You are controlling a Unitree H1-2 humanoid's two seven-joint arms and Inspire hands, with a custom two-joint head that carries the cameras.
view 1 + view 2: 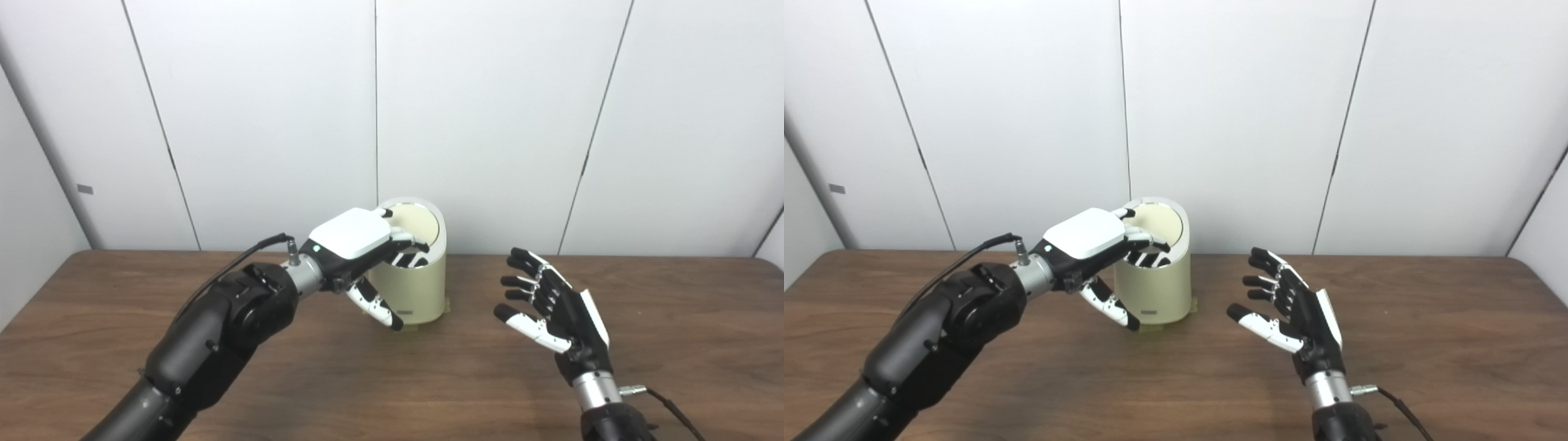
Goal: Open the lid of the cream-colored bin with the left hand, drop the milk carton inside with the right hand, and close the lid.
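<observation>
Bin (pixel 409 278) is my landmark: cream-colored cylinder standing upright on the wooden table (pixel 674 343), toward the table's far edge, close to the white wall panels (pixel 490 110).

Lid (pixel 414 222) is tilted up toward the rear of the bin, its pale round face turned toward me, so the front of the opening is exposed.

My left hand (pixel 361 245) is at the bin's top on its left-front side, palm down. Fingers (pixel 409 236) are curled over the rim and reach to the lid; I can't tell whether they actually grip it or just rest against it. Thumb hangs down in front of the bin's left wall, touching or just off it.

My right hand (pixel 1295 306) is to the right of the bin, well apart from it, raised above the table. Fingers spread, palm turned toward the bin, holding nothing.

Milk carton: can't see it in either view, not on the table around the bin and not in my right hand.
</observation>
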